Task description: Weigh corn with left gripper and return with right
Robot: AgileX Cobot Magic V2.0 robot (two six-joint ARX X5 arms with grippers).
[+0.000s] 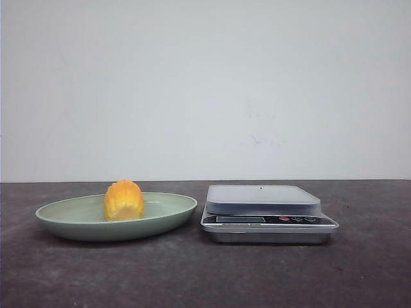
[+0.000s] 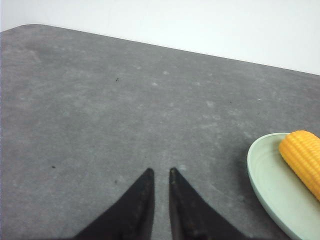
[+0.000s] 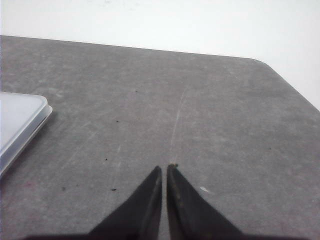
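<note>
On the dark grey table [image 1: 205, 276] I see a big pale green plate [image 1: 70, 215] on the left side and a silver kitchen scale [image 1: 266, 215] just beside it on the right, with a small gap between them. The scale has a flat pale top with nothing on it, and a little screen and round buttons on its front. The corn [image 1: 124, 200] lies in the plate, near the middle, with its cut end turned my way. From my left wrist camera I see the left gripper [image 2: 160, 172] over bare table, its two black tips close with a thin gap between them, holding nothing; the plate and corn are off to one side. My right gripper [image 3: 164, 167] has its tips almost touching, holding nothing, with a corner of the scale near it.
</note>
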